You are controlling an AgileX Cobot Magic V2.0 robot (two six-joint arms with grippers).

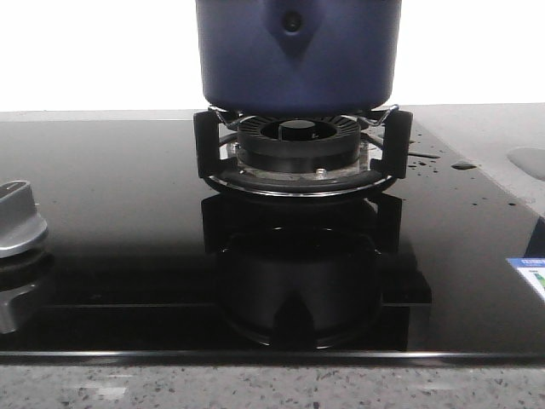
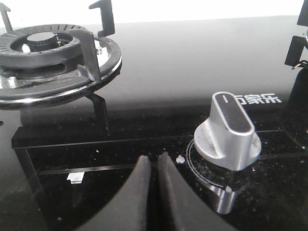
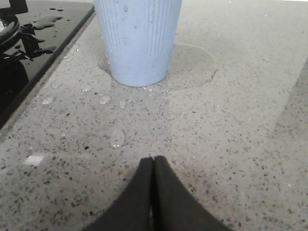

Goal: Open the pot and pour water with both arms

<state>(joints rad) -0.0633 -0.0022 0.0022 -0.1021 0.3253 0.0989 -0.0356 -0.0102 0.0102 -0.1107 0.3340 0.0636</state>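
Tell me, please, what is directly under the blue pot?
Under the pot sits a black burner ring, with black pot-support prongs around it on the glass cooktop. The pot's underside cannot be seen.

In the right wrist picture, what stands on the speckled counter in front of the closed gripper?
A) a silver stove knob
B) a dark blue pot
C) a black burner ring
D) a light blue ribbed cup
D: a light blue ribbed cup stands upright on the wet speckled counter, beyond the shut right gripper.
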